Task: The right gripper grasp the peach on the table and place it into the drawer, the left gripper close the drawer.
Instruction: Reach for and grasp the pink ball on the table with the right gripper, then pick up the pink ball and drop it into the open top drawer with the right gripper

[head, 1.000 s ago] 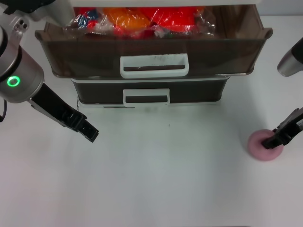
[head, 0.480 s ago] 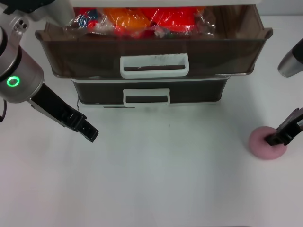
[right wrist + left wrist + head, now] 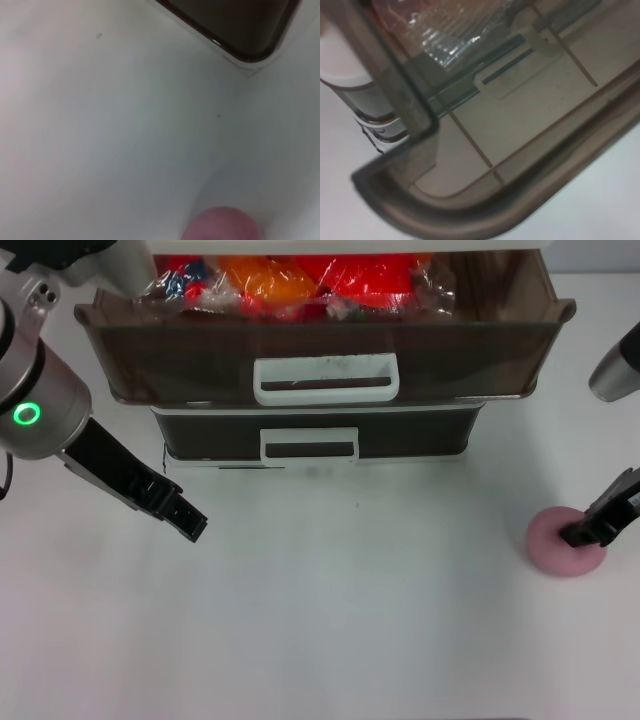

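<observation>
Head view, count: one peach (image 3: 562, 542), two stacked drawers, two of my grippers.
Head view, peach: it sits on the table (image 3: 340, 620), far to my right, well apart from the drawers.
Head view, my right gripper (image 3: 583, 533): low over the peach, fingers around its top; I cannot tell whether they pinch it.
Head view, my left gripper (image 3: 188, 519): slanting down over the table, left of the drawers, fingers pressed together, holding nothing.
Head view, the drawer (image 3: 320, 360): upper one, pulled out, holding orange and red packets (image 3: 300, 280).
Left wrist view: the drawer's brown rim and corner, crinkled wrapping inside.
Right wrist view: bare table, the peach at the edge, a dark drawer corner.
</observation>
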`<state>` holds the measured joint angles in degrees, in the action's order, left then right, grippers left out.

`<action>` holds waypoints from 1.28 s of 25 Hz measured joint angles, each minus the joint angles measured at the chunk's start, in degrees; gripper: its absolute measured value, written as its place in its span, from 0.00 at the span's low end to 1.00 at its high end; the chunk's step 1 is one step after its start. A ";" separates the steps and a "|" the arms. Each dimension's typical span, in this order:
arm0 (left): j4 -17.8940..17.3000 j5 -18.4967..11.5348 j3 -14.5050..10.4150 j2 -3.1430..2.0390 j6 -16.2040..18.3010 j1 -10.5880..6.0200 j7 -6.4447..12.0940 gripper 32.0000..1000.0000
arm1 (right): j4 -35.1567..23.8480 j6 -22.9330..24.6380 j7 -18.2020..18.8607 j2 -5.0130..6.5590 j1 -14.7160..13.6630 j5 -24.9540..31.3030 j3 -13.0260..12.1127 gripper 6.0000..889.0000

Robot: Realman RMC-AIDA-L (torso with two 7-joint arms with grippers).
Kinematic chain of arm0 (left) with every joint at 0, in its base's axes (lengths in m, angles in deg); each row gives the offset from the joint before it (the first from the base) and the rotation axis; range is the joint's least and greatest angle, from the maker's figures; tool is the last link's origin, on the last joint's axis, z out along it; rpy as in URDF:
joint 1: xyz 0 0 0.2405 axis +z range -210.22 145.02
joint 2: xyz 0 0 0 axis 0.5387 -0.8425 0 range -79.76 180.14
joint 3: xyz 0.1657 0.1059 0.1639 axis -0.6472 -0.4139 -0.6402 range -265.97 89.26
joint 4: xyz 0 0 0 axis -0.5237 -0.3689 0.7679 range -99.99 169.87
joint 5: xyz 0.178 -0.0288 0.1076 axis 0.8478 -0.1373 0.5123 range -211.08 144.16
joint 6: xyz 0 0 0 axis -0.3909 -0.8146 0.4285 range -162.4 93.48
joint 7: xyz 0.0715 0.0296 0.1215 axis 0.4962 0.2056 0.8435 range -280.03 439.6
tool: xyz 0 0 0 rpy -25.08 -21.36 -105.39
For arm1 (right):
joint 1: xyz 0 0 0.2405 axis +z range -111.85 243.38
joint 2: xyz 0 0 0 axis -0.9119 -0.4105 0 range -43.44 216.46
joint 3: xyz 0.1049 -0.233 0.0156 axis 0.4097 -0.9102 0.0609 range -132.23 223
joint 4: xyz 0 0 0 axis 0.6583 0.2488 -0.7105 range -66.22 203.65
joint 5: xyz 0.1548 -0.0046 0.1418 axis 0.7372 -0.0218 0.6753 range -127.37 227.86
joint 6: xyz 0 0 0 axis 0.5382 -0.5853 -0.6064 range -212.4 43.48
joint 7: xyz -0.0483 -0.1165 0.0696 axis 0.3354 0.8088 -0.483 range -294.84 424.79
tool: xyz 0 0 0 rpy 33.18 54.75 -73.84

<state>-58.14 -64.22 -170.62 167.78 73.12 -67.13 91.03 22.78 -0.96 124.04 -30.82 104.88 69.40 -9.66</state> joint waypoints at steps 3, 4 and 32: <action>0.00 0.03 0.00 0.00 0.00 0.02 0.00 0.81 | -0.06 0.10 0.00 0.00 -0.01 0.00 0.10 0.08; 0.00 0.08 0.00 0.00 0.00 0.03 0.00 0.81 | -0.13 0.18 0.00 0.00 -0.01 0.00 0.11 0.08; 0.00 0.45 0.01 -0.15 -0.09 -0.27 0.00 0.81 | -44.10 20.57 -2.30 2.41 -3.61 6.24 15.14 0.08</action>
<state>-58.14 -63.78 -170.61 167.64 73.03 -67.40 91.03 -21.33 19.61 121.74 -28.41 101.27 75.64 5.48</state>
